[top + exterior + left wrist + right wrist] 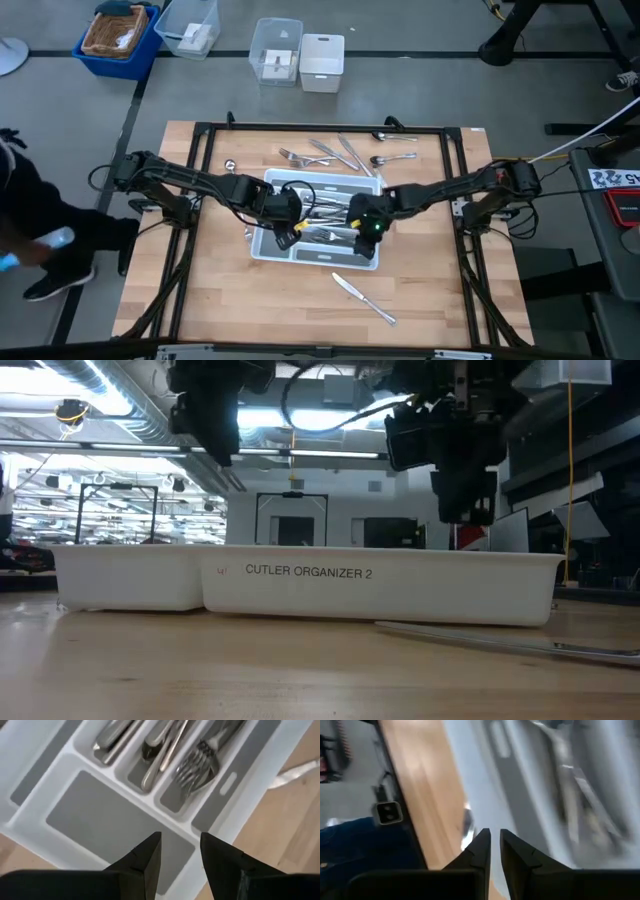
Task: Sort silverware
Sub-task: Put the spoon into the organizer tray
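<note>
White plastic cutlery tray (262,247) with grey compartments sits mid-worktop on the wooden table (220,300), holding shiny metal forks (197,765) and spoons (157,755); its big compartment is bare. More silverware (340,153) lies by the far edge, one knife (362,298) near the front. Left gripper (180,855) hangs over the tray, fingers apart, empty. Right gripper (495,851) is blurry, fingers narrowly parted, holding nothing.

Tray (262,247): white, grey compartments, seen directly beneath both grippers; "CUTLER ORGANIZER 2" is read on its wall.
Table (230,300): light wood, spread under the grippers.
Bins: blue basket (118,38) and clear containers (276,50) are seen on the floor, well beyond the grippers.
Person (30,235): dark sleeve seen far outside the left gripper.
</note>
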Motion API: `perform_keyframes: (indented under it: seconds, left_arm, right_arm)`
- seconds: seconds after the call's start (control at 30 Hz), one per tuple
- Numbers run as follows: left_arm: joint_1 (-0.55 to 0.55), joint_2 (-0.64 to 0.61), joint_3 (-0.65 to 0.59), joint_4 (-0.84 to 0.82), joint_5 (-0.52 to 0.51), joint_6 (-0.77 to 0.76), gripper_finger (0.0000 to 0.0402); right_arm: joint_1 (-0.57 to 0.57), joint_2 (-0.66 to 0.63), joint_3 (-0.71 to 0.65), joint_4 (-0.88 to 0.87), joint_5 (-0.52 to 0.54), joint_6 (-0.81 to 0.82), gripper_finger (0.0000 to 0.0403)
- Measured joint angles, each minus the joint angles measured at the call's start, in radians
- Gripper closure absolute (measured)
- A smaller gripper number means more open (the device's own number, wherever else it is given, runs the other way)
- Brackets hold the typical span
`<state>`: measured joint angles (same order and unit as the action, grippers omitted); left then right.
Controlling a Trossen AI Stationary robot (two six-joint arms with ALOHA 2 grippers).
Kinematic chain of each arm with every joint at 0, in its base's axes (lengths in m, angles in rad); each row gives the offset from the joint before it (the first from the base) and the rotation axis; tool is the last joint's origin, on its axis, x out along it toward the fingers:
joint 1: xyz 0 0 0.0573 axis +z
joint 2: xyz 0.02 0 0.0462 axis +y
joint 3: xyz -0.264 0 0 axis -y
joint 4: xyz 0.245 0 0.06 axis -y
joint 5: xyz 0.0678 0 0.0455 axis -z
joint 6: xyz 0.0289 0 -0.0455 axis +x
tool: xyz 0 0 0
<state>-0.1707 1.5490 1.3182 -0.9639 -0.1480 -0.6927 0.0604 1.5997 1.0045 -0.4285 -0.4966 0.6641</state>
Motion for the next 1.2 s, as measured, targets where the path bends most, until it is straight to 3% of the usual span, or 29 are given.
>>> perform_keyframes:
  seconds: [0.17, 0.4, 0.53, 0.7, 0.83, 1.0, 1.2]
  left_arm:
    - [0.001, -0.005, 0.0, 0.0, 0.027, 0.046, 0.0274]
    - [0.013, -0.081, 0.0, -0.057, 0.035, 0.081, 0.0274]
    - [0.043, -0.145, 0.0, -0.078, 0.034, 0.125, 0.0274]
    - [0.107, -0.197, 0.0, -0.077, 0.034, 0.216, 0.0274]
    - [0.191, -0.207, 0.0, -0.074, 0.034, 0.271, 0.0274]
    - [0.31, -0.198, 0.0, -0.068, 0.034, 0.348, 0.0274]
    - [0.459, -0.198, -0.001, -0.029, 0.034, 0.382, 0.0274]
  right_arm:
    - [-0.061, -0.001, 0.143, -0.316, 0.096, -0.143, 0.0357]
    - [-0.153, -0.002, 0.359, -0.693, 0.452, -0.328, 0.0357]
    - [-0.242, -0.004, 0.433, -0.8, 0.539, -0.409, 0.0357]
    - [-0.393, -0.039, 0.441, -0.812, 0.528, -0.524, 0.0357]
    - [-0.528, -0.043, 0.427, -0.794, 0.53, -0.717, 0.0357]
    - [-0.664, -0.025, 0.334, -0.593, 0.531, -0.919, 0.0357]
    - [-0.792, 0.031, 0.254, -0.427, 0.506, -1.034, 0.0357]
